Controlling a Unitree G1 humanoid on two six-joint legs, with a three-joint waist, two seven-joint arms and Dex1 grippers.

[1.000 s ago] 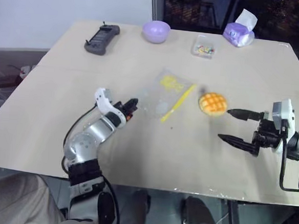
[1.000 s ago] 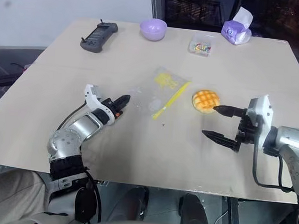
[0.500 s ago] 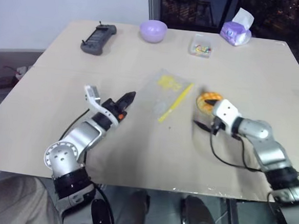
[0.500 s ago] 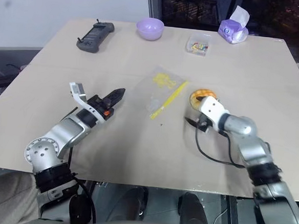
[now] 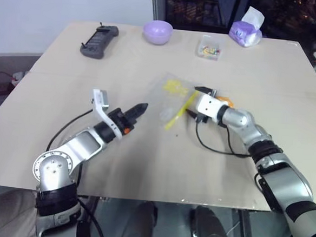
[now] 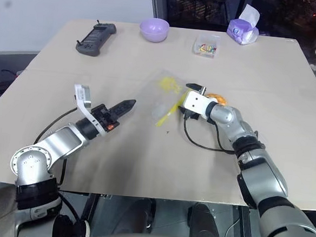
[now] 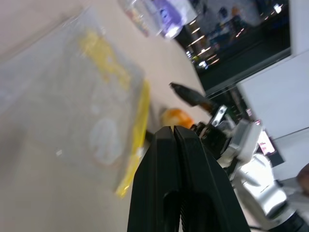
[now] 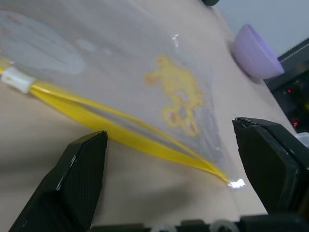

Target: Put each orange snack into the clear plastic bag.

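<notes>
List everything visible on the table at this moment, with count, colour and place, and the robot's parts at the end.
Table: one, light wood, under everything.
Plastic bag: one, clear with a yellow seal strip and yellow print, lying flat mid-table.
Bun: one, orange-yellow, just right of the bag, mostly hidden behind the right gripper.
Bowl: one, lavender, far edge, centre.
Handheld controller: one, dark grey, far left.
Small box: one, clear with colourful bits, far edge right of the bowl.
Tissue pack: one, purple with a white tissue sticking out, far right.
Left gripper: black fingers shut, empty, pointing toward the bag from its left.
Right gripper: black fingers open, at the bag's seal strip.
</notes>
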